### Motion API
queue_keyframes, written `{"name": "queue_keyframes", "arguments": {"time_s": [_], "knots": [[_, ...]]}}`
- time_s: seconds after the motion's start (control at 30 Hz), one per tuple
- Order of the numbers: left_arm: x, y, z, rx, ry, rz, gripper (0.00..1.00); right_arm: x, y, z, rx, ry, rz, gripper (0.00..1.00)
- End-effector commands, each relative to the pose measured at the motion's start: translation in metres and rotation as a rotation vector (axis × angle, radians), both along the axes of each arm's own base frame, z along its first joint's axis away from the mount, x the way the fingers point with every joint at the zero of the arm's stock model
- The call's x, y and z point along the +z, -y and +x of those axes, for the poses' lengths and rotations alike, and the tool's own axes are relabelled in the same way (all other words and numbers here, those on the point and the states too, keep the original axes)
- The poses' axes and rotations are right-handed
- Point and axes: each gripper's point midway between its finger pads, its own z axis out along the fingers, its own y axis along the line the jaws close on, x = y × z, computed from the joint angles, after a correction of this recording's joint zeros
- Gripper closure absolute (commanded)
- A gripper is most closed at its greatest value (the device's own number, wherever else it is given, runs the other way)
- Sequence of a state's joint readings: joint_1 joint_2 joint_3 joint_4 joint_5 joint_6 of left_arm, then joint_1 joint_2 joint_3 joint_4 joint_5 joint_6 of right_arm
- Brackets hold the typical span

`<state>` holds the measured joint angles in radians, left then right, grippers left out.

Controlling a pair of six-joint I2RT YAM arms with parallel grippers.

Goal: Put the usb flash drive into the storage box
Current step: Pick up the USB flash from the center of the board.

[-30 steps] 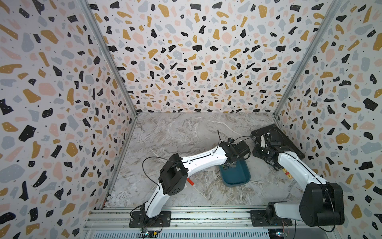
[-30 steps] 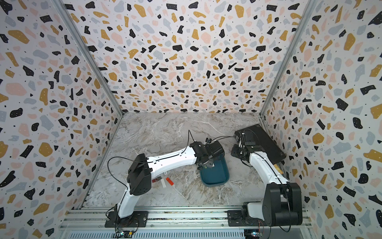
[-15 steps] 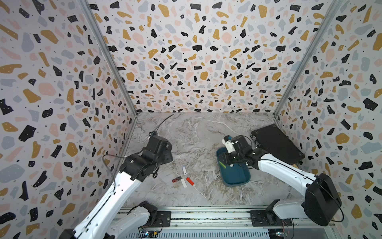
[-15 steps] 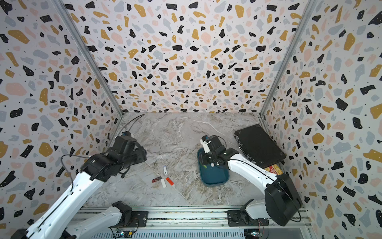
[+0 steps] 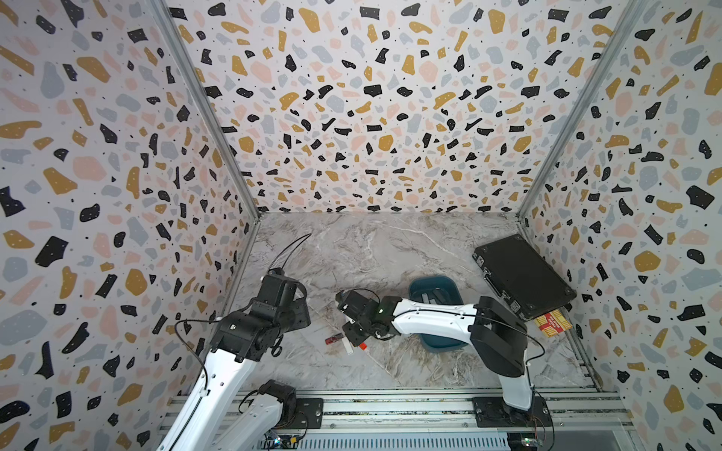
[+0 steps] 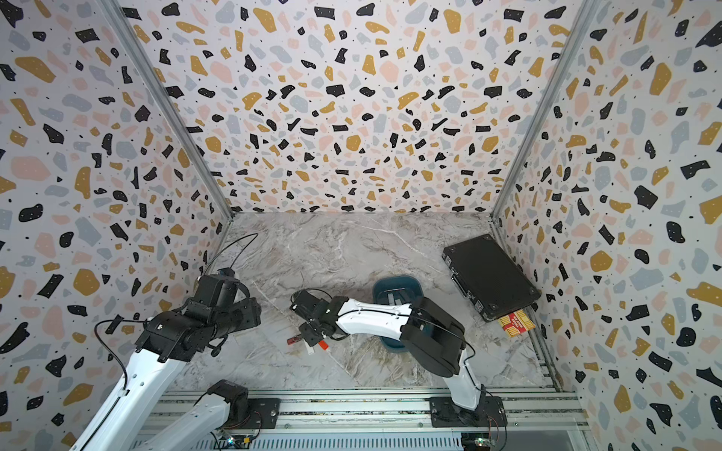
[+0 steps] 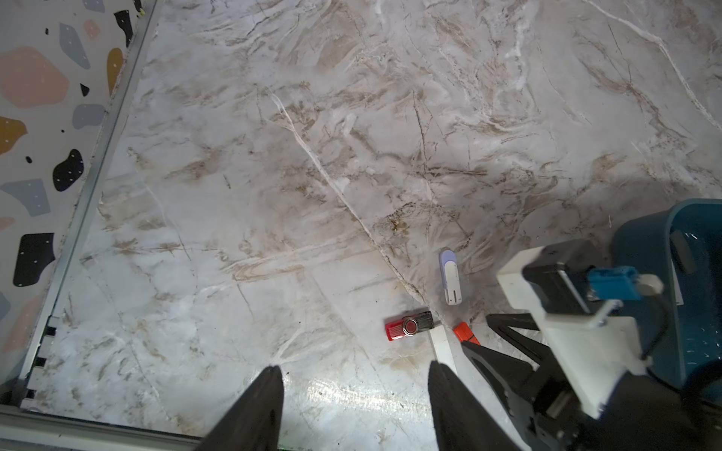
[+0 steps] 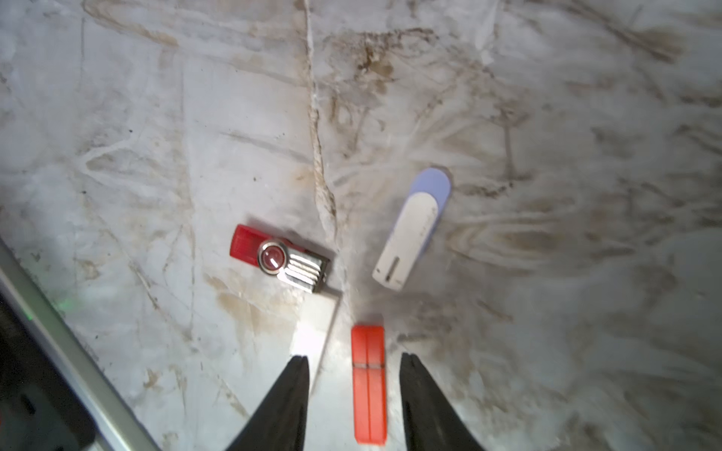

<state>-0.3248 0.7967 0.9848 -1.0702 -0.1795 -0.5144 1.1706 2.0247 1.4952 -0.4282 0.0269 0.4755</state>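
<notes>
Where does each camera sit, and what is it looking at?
Top views: high in front, looking down at table, storage box, left arm, right arm.
Left wrist: on left arm, looking down past open left gripper.
Right wrist: on right arm; open right gripper straddles orange flash drive.
Shared: both wrist views show red flash drive.

Both top views are bright, evenly lit and sharp, the patterned walls stretched by wide-angle distortion toward the edges, while the wrist views are softer, with a glare streak on the marble desk near the dark, unfocused left end effector and smeared borders in the right wrist view.
</notes>
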Motion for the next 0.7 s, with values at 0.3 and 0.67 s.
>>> {"name": "queue_keyframes", "arguments": {"time_s": [0.3, 0.67], "knots": [[0.002, -0.001, 0.001, -0.001, 0.034, -0.007, 0.36, -0.007, -0.005, 0.037, -0.075, 0.123, -0.13, 0.53], [0.002, -0.002, 0.001, 0.008, 0.036, -0.003, 0.36, -0.025, -0.015, 0.04, -0.064, 0.103, -0.167, 0.65]]}}
